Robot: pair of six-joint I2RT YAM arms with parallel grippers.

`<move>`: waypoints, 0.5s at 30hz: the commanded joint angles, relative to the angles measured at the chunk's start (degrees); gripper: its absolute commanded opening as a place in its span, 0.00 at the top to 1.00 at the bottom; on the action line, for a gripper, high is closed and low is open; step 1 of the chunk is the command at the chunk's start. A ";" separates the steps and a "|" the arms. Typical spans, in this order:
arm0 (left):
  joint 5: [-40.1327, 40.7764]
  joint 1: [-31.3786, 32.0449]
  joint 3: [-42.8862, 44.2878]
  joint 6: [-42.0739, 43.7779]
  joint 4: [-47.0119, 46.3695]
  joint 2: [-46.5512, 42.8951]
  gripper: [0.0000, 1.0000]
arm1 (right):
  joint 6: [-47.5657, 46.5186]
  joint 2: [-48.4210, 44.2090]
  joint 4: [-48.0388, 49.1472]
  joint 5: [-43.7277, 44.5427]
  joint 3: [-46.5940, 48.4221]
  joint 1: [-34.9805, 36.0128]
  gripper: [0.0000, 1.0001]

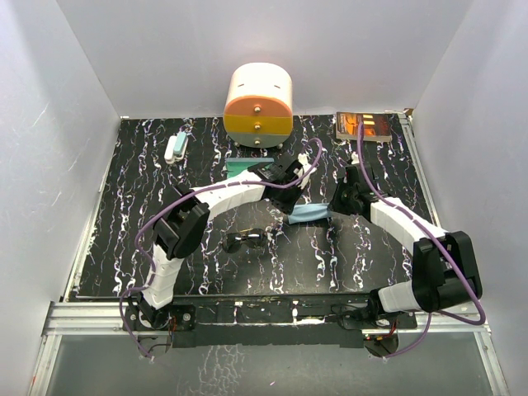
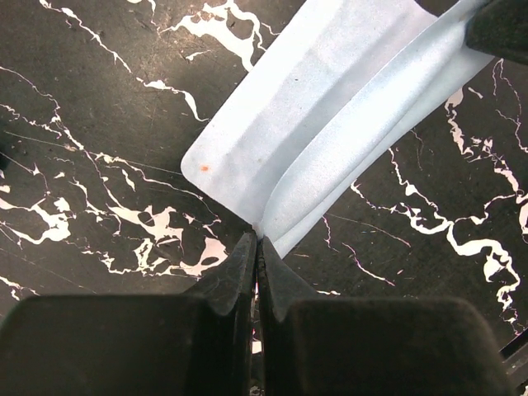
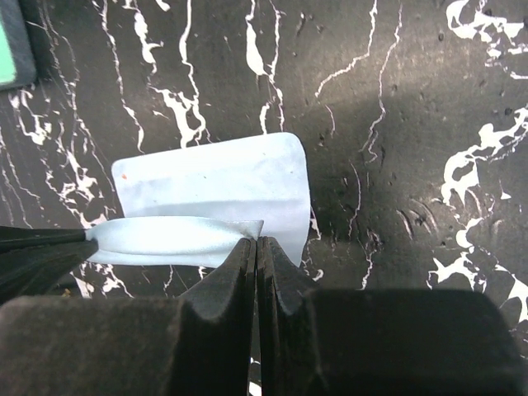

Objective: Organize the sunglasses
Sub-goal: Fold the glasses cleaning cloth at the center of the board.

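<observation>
The sunglasses [image 1: 245, 241] lie on the black marble table, near the middle front, free of both grippers. The light-blue cloth [image 1: 310, 212] is held between the two grippers just above the table. My left gripper [image 1: 289, 206] is shut on one corner of the cloth [image 2: 313, 132]; its tips [image 2: 257, 239] pinch the folded edge. My right gripper [image 1: 333, 209] is shut on the opposite corner of the cloth [image 3: 214, 198], its tips [image 3: 256, 241] closed on the lifted fold. The teal-lined case [image 1: 240, 167] sits behind the left arm and shows at the edge of the right wrist view [image 3: 10, 45].
A cream and orange round container [image 1: 258, 103] stands at the back centre. A small white and teal item [image 1: 176, 147] lies at the back left. A book with an orange and dark cover lies at the back right. White walls enclose the table.
</observation>
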State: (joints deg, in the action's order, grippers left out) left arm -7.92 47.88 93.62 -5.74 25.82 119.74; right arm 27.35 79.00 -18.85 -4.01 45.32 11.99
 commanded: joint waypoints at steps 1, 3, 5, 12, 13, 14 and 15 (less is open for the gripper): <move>1.25 0.63 0.83 0.97 1.00 -3.07 1.00 | -0.02 -0.15 1.18 2.74 -0.73 -0.21 0.92; 2.11 0.66 0.94 1.36 0.61 -2.85 1.00 | -0.02 0.13 1.26 3.18 -0.99 -0.21 0.92; 2.38 0.72 1.27 1.38 0.59 -2.29 1.00 | -0.02 0.54 1.30 3.35 -0.91 -0.21 0.92; 4.13 0.79 3.29 2.18 1.44 0.82 1.00 | -0.35 2.84 1.04 4.28 0.70 -0.21 0.92; 4.44 0.76 3.44 2.34 1.36 1.17 1.00 | -0.45 3.31 0.95 4.42 1.04 -0.21 0.92; 4.69 0.81 3.54 2.44 1.22 1.35 1.00 | -0.53 3.73 0.91 4.55 1.40 -0.21 0.92; 4.86 0.81 3.69 2.59 1.10 1.62 1.00 | -0.61 4.17 0.96 4.62 1.70 -0.21 0.92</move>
State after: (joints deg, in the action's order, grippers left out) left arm -5.23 48.60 95.11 -4.40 25.76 121.03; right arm 27.31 81.82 -19.44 -1.98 44.47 11.99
